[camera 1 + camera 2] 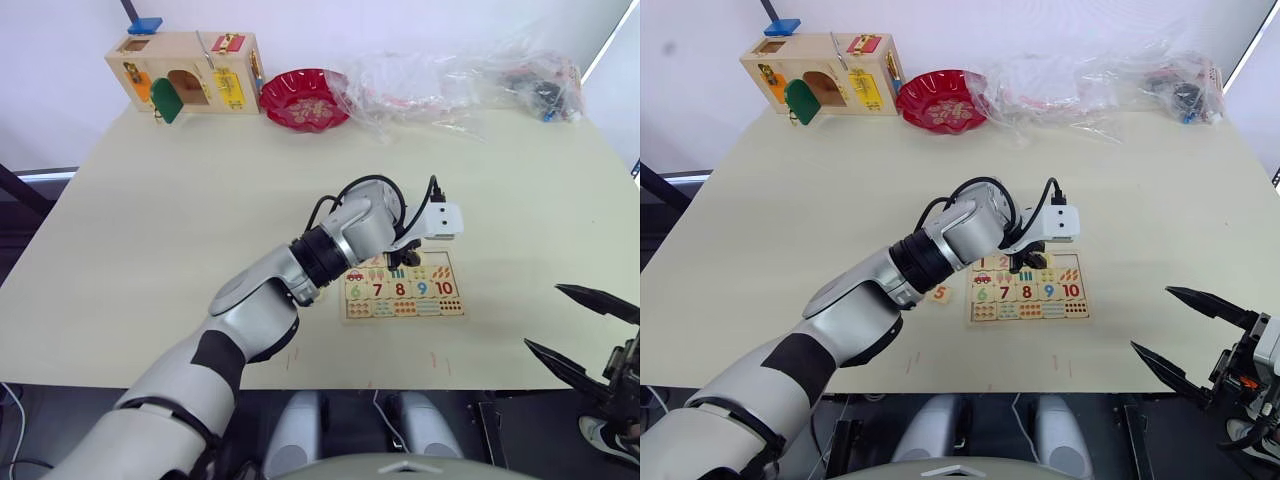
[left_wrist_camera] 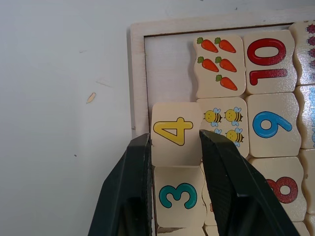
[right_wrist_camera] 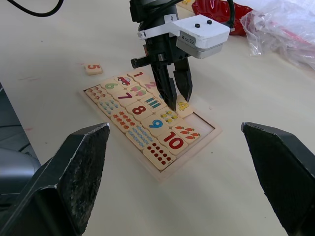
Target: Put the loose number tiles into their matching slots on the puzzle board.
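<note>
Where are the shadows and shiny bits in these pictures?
Left eye view: the plastic bags and the red bowl glint with light. Right wrist view: the left gripper throws a small soft shadow on the puzzle board beside the 4 tile.

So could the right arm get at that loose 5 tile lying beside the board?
Probably not easily. The 5 tile lies on the board's far side from the right gripper, with the left arm stretched over that spot.

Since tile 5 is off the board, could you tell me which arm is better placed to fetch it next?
Probably the left. Its end effector is at the puzzle board, setting tile 4, and tile 5 lies nearby; the right end effector is over the table's right front part.
</note>
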`<state>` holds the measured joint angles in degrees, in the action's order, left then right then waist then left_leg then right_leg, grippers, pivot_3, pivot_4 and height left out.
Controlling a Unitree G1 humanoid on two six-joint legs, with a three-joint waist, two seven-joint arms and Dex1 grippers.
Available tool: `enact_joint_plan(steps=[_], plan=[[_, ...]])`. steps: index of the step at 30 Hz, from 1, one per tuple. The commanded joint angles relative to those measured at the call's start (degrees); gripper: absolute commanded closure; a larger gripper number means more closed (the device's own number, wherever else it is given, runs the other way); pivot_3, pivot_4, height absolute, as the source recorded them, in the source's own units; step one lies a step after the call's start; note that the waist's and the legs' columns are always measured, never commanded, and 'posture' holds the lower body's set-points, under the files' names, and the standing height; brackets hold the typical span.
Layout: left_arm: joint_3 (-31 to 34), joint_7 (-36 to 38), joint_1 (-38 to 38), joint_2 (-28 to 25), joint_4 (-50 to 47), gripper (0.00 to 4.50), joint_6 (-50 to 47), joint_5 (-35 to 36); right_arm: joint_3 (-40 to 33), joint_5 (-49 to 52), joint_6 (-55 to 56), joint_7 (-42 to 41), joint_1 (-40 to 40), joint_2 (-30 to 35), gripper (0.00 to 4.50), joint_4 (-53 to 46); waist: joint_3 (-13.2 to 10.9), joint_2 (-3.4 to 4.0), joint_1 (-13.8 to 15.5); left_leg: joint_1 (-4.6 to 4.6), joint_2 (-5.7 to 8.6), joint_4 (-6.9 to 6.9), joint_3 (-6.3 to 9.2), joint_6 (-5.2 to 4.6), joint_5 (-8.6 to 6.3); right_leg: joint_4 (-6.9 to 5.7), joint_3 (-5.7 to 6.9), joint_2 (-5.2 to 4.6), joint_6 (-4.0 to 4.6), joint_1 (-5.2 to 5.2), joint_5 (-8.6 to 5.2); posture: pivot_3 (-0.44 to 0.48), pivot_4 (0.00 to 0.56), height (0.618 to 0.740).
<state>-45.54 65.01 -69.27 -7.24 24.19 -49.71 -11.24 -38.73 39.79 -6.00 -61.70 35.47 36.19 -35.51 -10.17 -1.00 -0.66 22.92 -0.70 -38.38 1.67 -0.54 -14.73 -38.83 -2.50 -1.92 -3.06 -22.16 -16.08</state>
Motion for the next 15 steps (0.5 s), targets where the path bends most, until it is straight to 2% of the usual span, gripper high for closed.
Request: enact_joint_plan(steps=[1,15], plan=[[0.4,0.5,-0.2,0.5,-1.9,3.55,-0.6,0.1,-0.6,0.5,0.8,0.2,0.4,-0.2,0.00,-1.8,0.0,0.00,0.0,0.00,0.00,0.00,0.00,0.00,0.00,0.00,0.00,0.00,0.00,0.00,0.00,0.000,0.150,0.740],[0.8,0.7,-0.5,0.4,-2.4,3.55,-1.1,0.4,-0.1,0.5,0.7,0.3,0.4,-0.5,0.00,-1.8,0.0,0.00,0.0,0.00,0.00,0.00,0.00,0.00,0.00,0.00,0.00,0.00,0.00,0.00,0.00,0.000,0.150,0.740]])
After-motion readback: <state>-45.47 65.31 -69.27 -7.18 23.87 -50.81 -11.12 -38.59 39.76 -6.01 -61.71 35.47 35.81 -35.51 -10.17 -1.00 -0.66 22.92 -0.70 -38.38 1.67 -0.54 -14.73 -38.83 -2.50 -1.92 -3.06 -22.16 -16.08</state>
